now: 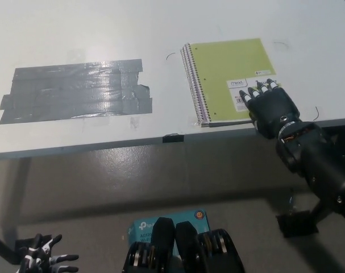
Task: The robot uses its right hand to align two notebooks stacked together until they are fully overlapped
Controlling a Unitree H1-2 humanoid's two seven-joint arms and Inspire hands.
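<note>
Two spiral notebooks lie stacked near the table's front edge. The top one has a lime-green cover; the lower one shows only as a thin purple-white strip along the spiral side. My black right hand lies flat on the green cover's near right corner, fingers spread and pointing away, holding nothing. My black-and-white left hand hangs low at the bottom left, below the table, fingers apart.
The white table fills the upper picture; its front edge runs just below the notebooks. A broad patch of grey tape covers the table's left part. A teal box lies on the floor below.
</note>
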